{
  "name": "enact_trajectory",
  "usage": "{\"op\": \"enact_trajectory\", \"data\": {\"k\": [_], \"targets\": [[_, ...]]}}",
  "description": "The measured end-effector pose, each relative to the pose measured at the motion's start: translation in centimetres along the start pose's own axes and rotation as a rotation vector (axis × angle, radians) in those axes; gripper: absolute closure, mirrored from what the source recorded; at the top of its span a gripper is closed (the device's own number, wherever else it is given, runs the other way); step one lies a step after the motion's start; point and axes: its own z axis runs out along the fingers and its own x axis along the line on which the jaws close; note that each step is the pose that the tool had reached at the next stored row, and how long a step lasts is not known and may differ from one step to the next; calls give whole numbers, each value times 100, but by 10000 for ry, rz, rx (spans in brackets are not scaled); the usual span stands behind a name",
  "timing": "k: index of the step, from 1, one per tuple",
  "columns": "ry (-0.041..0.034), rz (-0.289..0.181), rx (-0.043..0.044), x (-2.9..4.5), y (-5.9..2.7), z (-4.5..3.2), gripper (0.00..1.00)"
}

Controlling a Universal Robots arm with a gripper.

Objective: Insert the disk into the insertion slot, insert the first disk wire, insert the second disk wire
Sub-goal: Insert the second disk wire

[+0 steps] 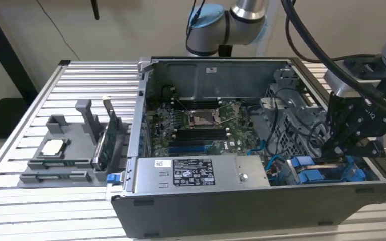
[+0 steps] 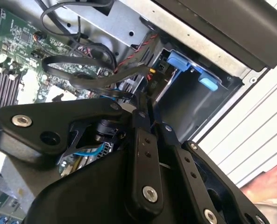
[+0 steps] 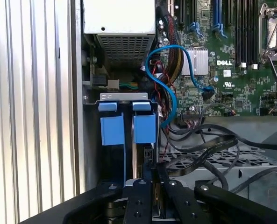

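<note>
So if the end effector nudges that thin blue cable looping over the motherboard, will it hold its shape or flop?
The blue cable probably flexes and springs back: it arcs freely, apparently unsupported mid-span. Likely light, being thin beside the black cables. One end seems plugged in near the heatsink, so a hard push could strain it.

Open dark-grey metal computer case (image 1: 260, 211) sits on the ribbed aluminium surface (image 1: 38, 105). Grey plastic parts holder (image 1: 66, 155) on the exterior view's left of it. In the case: green motherboard (image 1: 206, 125) mid, grey labelled power-supply box (image 1: 193, 173) at front, blue-edged insertion slot (image 1: 327, 173) at exterior view's right; black tool (image 1: 337, 150) prob. just above it.
</note>
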Motion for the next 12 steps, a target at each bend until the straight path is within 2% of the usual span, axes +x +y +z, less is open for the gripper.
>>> {"op": "enact_trajectory", "data": {"k": [12], "targets": [[-70,-3,-3,3,-5,34,84]]}}
